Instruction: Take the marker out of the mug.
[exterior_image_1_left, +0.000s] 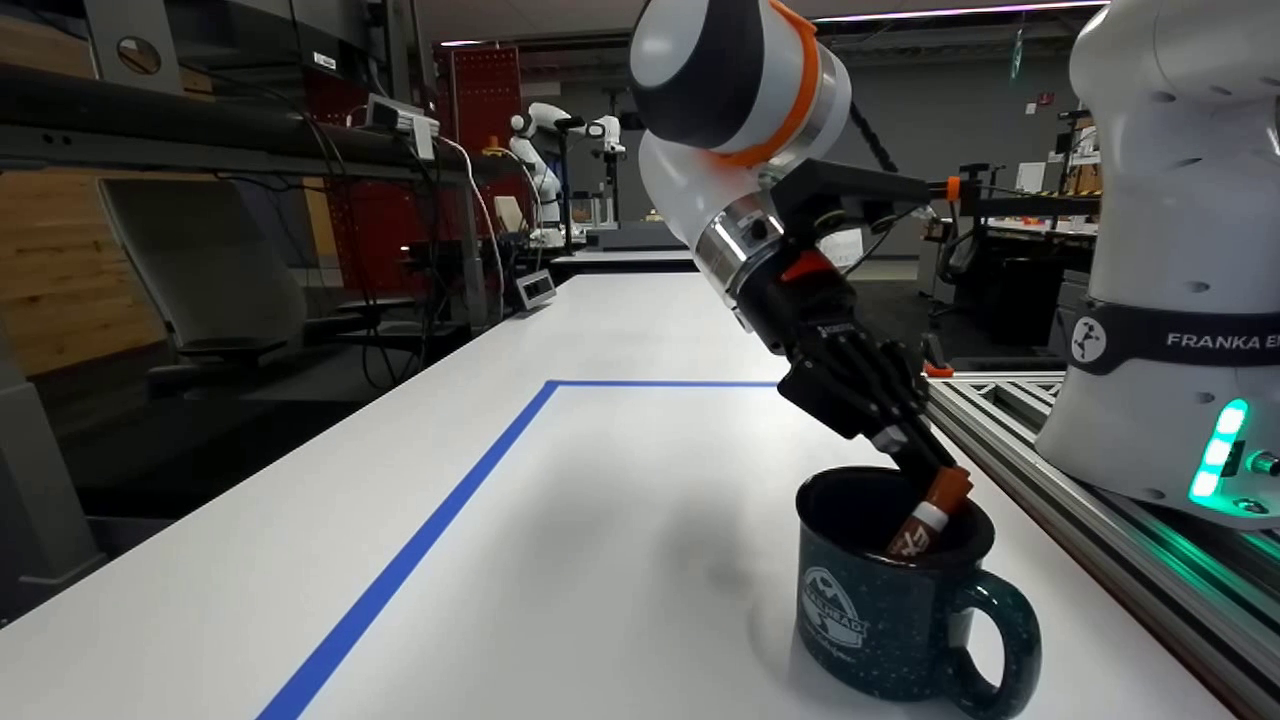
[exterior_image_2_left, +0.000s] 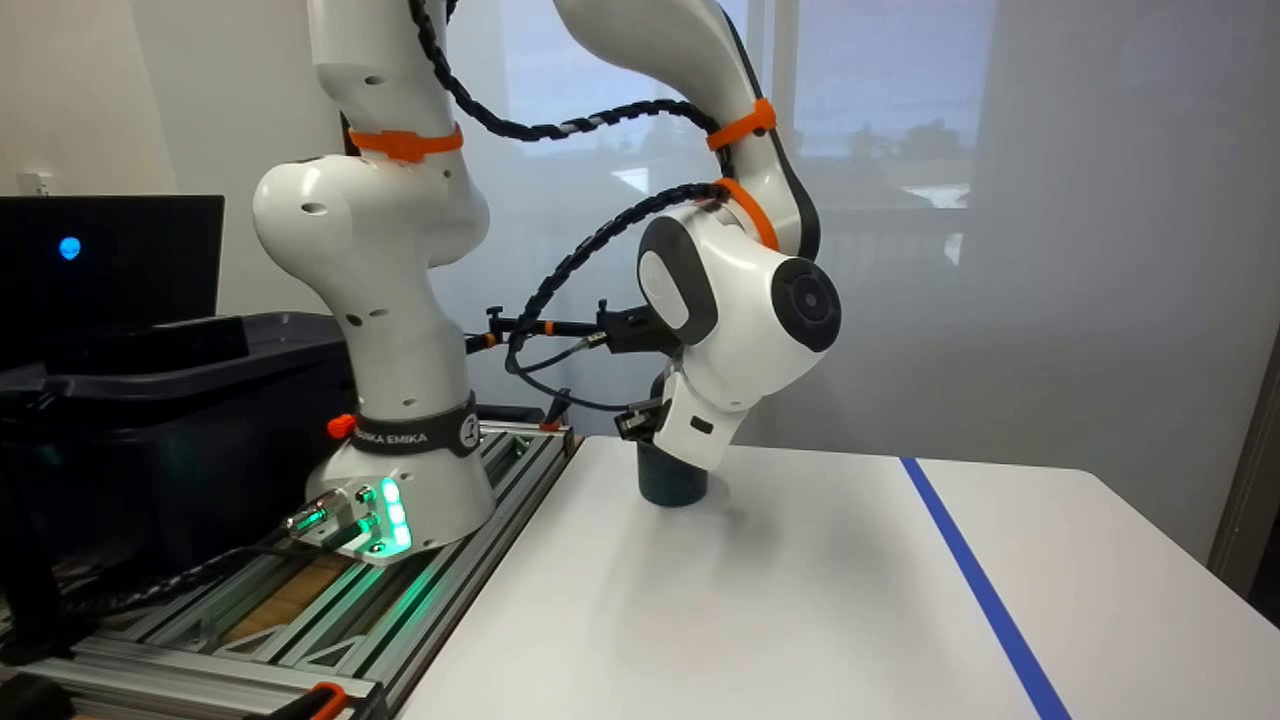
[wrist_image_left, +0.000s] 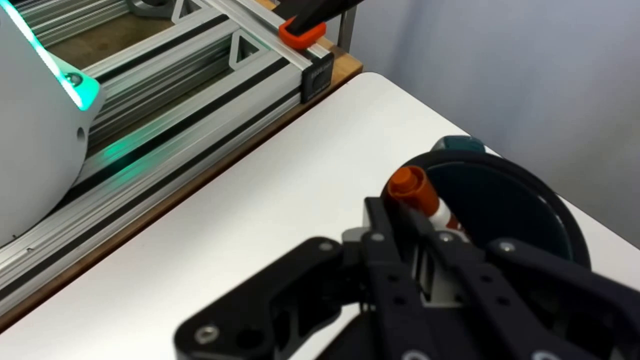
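Note:
The mug (exterior_image_2_left: 672, 485), dark green-black and speckled with a pale emblem, stands upright on the white table (exterior_image_1_left: 620, 560); I see it in both exterior views, here (exterior_image_1_left: 885, 625) and partly behind the hand, and in the wrist view (wrist_image_left: 572, 230). The orange-red marker with a white band (exterior_image_1_left: 928, 515) leans inside it, cap end above the rim on the robot-base side; it also shows in the wrist view (wrist_image_left: 422, 197). My gripper (exterior_image_1_left: 945, 458) points down at that cap. Its fingertips (wrist_image_left: 395, 207) are close together, right at the cap, a narrow gap between them. Whether they pinch it is unclear.
The robot base (exterior_image_2_left: 405, 480) and its aluminium rails (wrist_image_left: 200, 135) run along the table edge close to the mug. An orange-tipped clamp (wrist_image_left: 302, 35) sits on the rail. Blue tape (exterior_image_1_left: 440, 540) marks the table. A pale wall stands beyond the table's edge behind the mug.

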